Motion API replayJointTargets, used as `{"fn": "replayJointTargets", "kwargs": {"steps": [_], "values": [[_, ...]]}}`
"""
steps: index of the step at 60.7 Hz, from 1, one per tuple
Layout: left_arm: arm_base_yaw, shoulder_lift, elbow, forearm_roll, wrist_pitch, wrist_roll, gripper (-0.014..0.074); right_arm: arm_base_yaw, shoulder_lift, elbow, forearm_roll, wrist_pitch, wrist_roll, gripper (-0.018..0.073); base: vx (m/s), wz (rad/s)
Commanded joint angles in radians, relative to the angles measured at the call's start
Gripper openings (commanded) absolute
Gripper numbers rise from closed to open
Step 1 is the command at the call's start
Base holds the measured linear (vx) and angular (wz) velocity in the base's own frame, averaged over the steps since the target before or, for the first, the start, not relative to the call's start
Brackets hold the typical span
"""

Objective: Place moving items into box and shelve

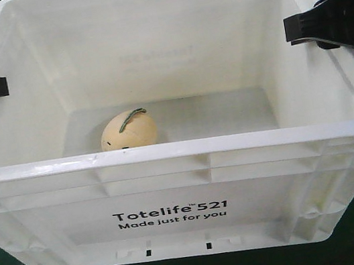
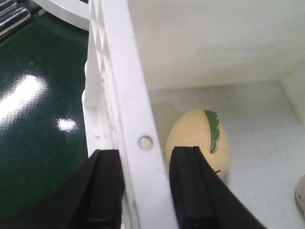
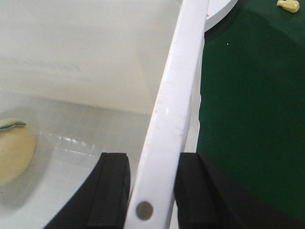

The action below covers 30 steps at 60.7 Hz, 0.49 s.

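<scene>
Large white rectangular plastic crate (image 1: 166, 151) gripped at both side rims.
Left claw (image 2: 145, 157) & right claw (image 3: 151, 162) each clamped on rim; pale yellow-orange egg-shaped object (image 1: 128, 130) lies inside on crate floor, nr left wall.

Bench (image 2: 38, 143) top is dark green and glossy, with bright glare patches (image 2: 24, 93) from the lighting. White curved rim (image 3: 221, 9) at top of right wrist view, small yellow piece (image 3: 288, 5) on the green near it. Shiny metal rods (image 2: 12, 16) in left wrist view's top corner
</scene>
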Motion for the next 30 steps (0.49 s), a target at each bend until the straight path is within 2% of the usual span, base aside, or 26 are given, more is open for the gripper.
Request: {"fn": "replayJointTargets", "kwargs": {"steps": [1, 30], "values": [[-0.016, -0.043, -0.054, -0.162, -0.090, 0.024, -0.0008, 0.001, -0.022, -0.043, -0.024, -0.129, 0.012, -0.0006, 0.00, 0.00], [-0.016, -0.043, -0.054, -0.162, -0.090, 0.024, -0.0008, 0.001, -0.022, -0.043, -0.024, -0.128, 0.012, -0.0006, 0.00, 0.00]]}}
